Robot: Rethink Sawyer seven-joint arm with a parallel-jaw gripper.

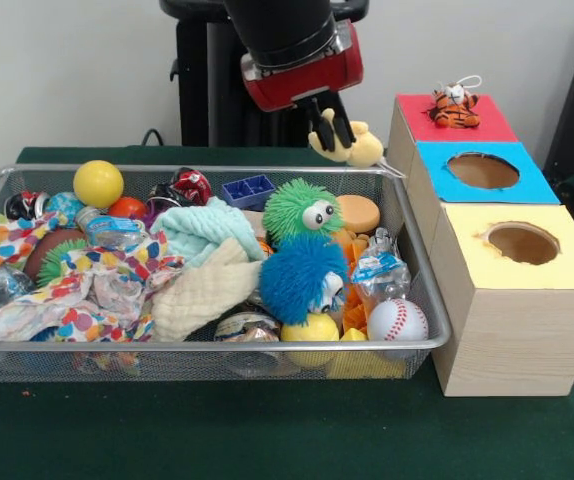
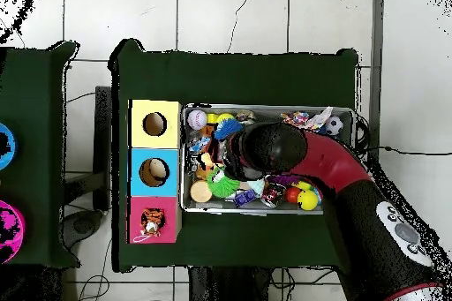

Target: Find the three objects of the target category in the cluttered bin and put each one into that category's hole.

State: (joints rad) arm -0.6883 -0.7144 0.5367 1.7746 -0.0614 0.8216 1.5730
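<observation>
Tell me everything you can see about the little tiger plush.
The tiger plush is a small soft toy, orange with black stripes and a pale face, with a thin white loop at its head. It sits on the red-topped box, over where that box's hole would be, apart from the bin. Overhead it shows on the red top. Nothing grips it.

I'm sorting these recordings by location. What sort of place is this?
Most likely a robotics lab bench: a red and black arm with a gripper works over a wire mesh bin of toys, beside three wooden sorting boxes, on a green-covered table.
</observation>
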